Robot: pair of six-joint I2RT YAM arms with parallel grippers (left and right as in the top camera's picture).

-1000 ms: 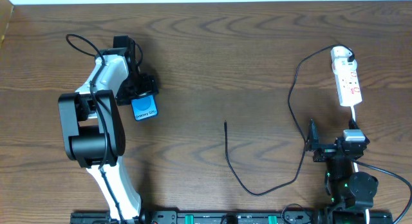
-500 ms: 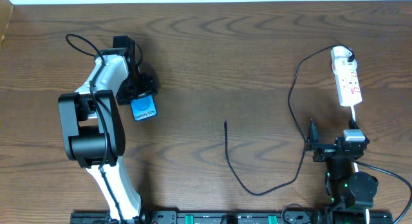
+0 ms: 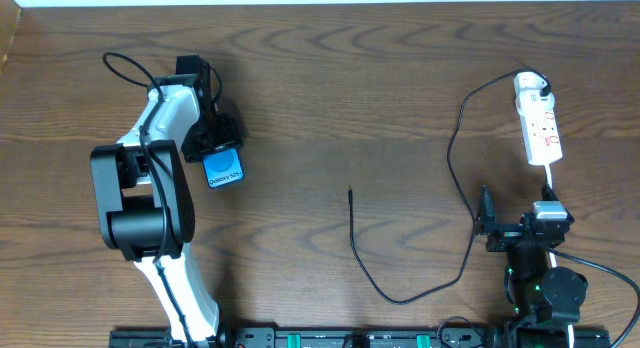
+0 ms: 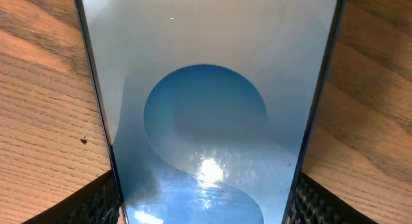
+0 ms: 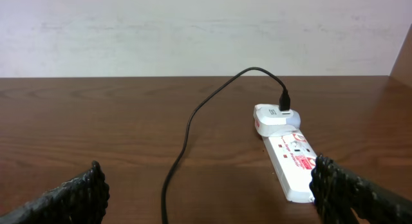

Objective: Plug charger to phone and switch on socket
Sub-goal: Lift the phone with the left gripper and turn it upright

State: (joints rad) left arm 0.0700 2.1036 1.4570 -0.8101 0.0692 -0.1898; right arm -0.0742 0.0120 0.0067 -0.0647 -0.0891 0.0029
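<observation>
The phone [image 3: 224, 169] lies on the table at the left, its blue screen with a darker circle filling the left wrist view [image 4: 206, 108]. My left gripper [image 3: 222, 150] straddles its far end. Both black fingers [image 4: 103, 201] lie against the phone's long edges. The charger [image 3: 452, 148] is a thin black cable. Its loose tip [image 3: 350, 192] rests mid-table and its other end goes into a white plug [image 5: 273, 118] on the socket [image 3: 542, 128] at the right. My right gripper [image 3: 520, 218] is open just short of the socket [image 5: 296, 166], with the cable [image 5: 187, 134] running on the table below, past its left finger.
The table's back edge and a pale wall [image 5: 193, 31] lie beyond the socket. A thick black robot cable [image 3: 125, 68] loops at the far left behind the left arm. Bare wood [image 3: 350, 108] separates the phone from the cable tip.
The left jaws have narrowed onto the phone's edges, and the phone has shifted very slightly. The right arm and the charger have not moved.
</observation>
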